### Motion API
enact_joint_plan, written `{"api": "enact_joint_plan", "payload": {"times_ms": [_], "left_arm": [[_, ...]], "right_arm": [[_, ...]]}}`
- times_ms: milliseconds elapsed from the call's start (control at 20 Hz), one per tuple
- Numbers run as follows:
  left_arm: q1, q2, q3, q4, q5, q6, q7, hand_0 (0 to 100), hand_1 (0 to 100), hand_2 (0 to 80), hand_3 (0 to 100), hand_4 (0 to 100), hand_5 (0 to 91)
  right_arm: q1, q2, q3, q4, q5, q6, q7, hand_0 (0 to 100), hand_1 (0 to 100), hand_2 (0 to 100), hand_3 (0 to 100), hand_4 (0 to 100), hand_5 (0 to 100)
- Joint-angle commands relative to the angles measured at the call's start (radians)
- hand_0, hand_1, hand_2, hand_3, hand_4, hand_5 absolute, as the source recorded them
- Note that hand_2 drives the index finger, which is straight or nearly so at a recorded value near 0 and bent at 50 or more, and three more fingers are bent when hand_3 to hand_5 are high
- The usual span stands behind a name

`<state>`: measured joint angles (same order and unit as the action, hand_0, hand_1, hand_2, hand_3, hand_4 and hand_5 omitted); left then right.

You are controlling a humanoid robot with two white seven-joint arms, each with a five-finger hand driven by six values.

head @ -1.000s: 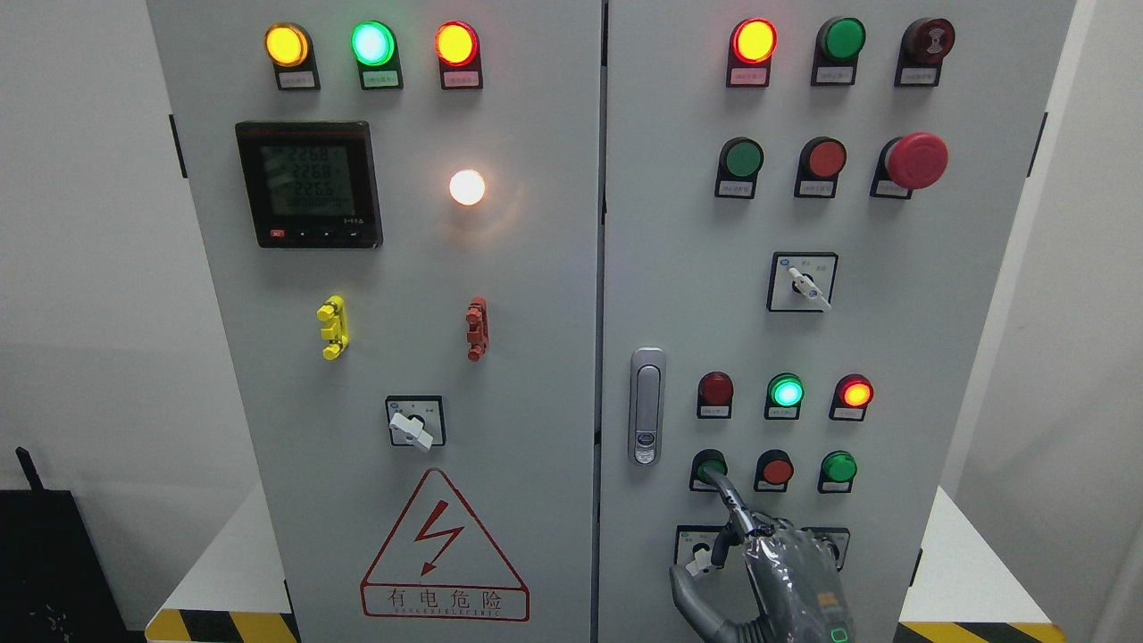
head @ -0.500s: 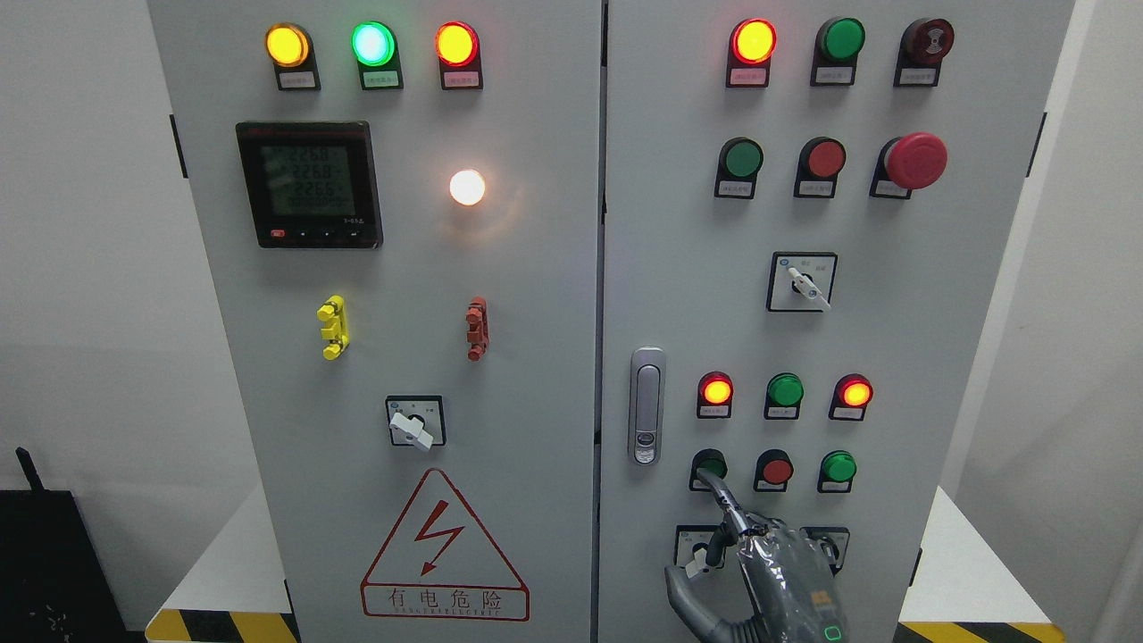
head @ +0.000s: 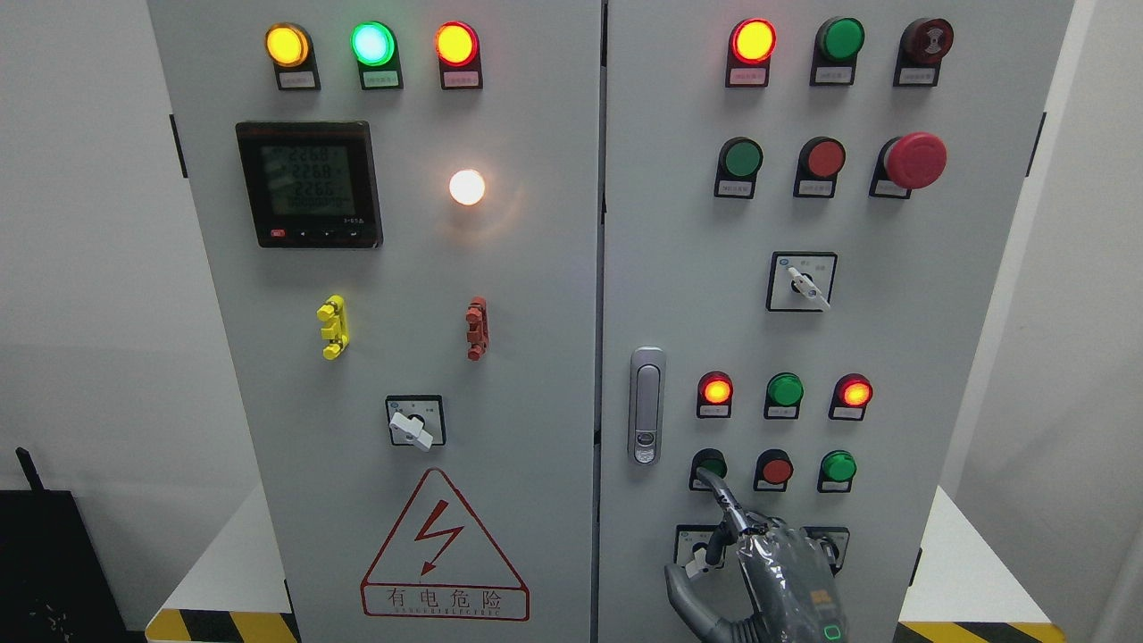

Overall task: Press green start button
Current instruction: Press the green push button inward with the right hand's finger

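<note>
The green button [head: 712, 463] is the leftmost of a row of three at the lower right of the right cabinet door [head: 679, 268]. My right hand [head: 728, 529], grey and wrapped in clear film, rises from the bottom edge. Its index fingertip [head: 707, 480] is stretched out and rests on the button's lower edge, hiding part of it. The other fingers are curled, the thumb sticks out to the left, and the hand holds nothing. Above the button, a red lamp [head: 716, 390] is lit, the green lamp [head: 785, 390] beside it is dark, and another red lamp [head: 855, 392] glows.
A red button [head: 776, 470] and a second green button [head: 838, 466] sit right of the pressed one. A door latch [head: 646, 406] is to its left, and a selector switch [head: 695, 546] is partly behind the hand. Higher up are a red mushroom stop [head: 913, 161] and more buttons.
One second ago the middle green lamp was lit and the left red lamp dark; now the red one glows and the green is off. The hand shifted slightly left and down.
</note>
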<state>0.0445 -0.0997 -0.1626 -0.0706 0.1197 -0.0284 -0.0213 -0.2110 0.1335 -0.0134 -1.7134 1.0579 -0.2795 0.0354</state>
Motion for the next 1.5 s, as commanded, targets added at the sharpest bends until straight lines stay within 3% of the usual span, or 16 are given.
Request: {"api": "enact_joint_plan", "payload": {"times_ms": [0, 750, 1450], "left_arm": [[0.0, 0.0, 0.0, 0.0, 0.0, -0.001, 0.0, 12, 56, 0.0, 0, 0, 0.0], [0.0, 0.0, 0.0, 0.0, 0.0, -0.001, 0.0, 12, 56, 0.0, 0, 0, 0.0], [0.0, 0.0, 0.0, 0.0, 0.0, -0.001, 0.0, 12, 56, 0.0, 0, 0, 0.0]], "right_arm": [[0.007, 0.0, -0.023, -0.015, -0.004, -0.003, -0.005, 44, 31, 0, 71, 62, 47], [0.035, 0.001, -0.022, -0.055, -0.025, -0.009, -0.006, 46, 32, 0, 71, 62, 48], [0.131, 0.0, -0.016, -0.149, -0.208, 0.019, 0.003, 50, 33, 0, 72, 62, 48]]}}
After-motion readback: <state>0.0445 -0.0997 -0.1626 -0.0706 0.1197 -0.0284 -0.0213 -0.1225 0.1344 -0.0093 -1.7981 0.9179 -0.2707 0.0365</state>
